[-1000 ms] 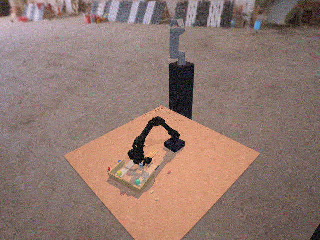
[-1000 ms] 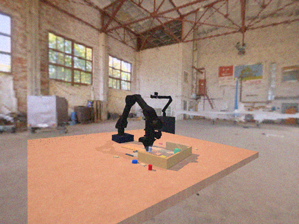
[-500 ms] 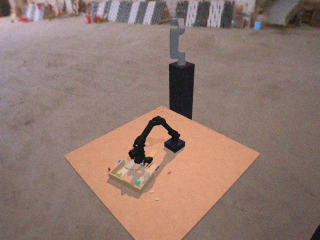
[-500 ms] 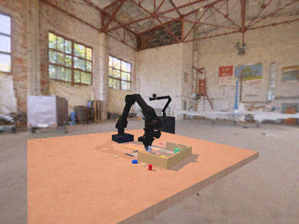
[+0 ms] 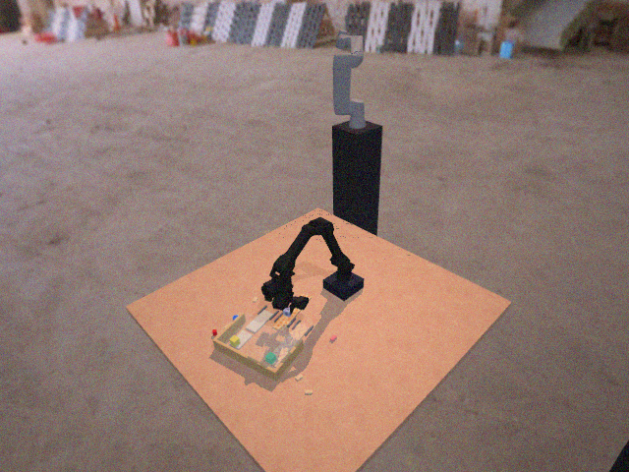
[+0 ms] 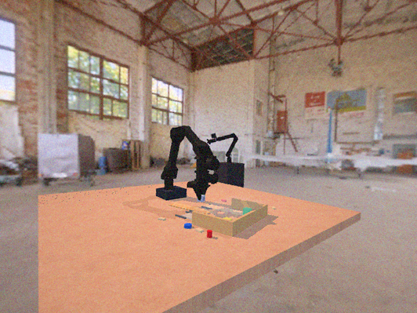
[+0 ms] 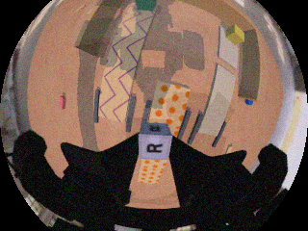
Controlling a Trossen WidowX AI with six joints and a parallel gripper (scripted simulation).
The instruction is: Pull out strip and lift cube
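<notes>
My gripper (image 5: 287, 309) (image 6: 201, 198) (image 7: 154, 137) is shut on the pale blue labelled cube (image 5: 287, 312) (image 6: 201, 197) (image 7: 153, 148), marked R. The cube looks raised above the orange-dotted strip (image 7: 172, 110), which shows beyond it and again between the fingers; the cube hides its middle. The pale grey strip (image 5: 259, 321) (image 7: 218, 96) is in two pieces with a gap, and a yellow cube (image 5: 234, 340) (image 7: 235, 35) sits at its far end. The purple zigzag strip (image 7: 116, 87) has a green cube (image 5: 270, 357) (image 6: 246, 210) (image 7: 145, 5) at its far end.
A low-walled wooden tray (image 5: 246, 361) (image 6: 211, 224) surrounds the strips' far ends. Dark rails (image 7: 131, 113) stand beside the strips. A red cylinder (image 5: 214, 331) (image 6: 209, 233), a blue piece (image 5: 235, 317) (image 6: 188, 226) (image 7: 248, 101) and a pink piece (image 5: 333, 338) (image 7: 63, 102) lie outside the tray.
</notes>
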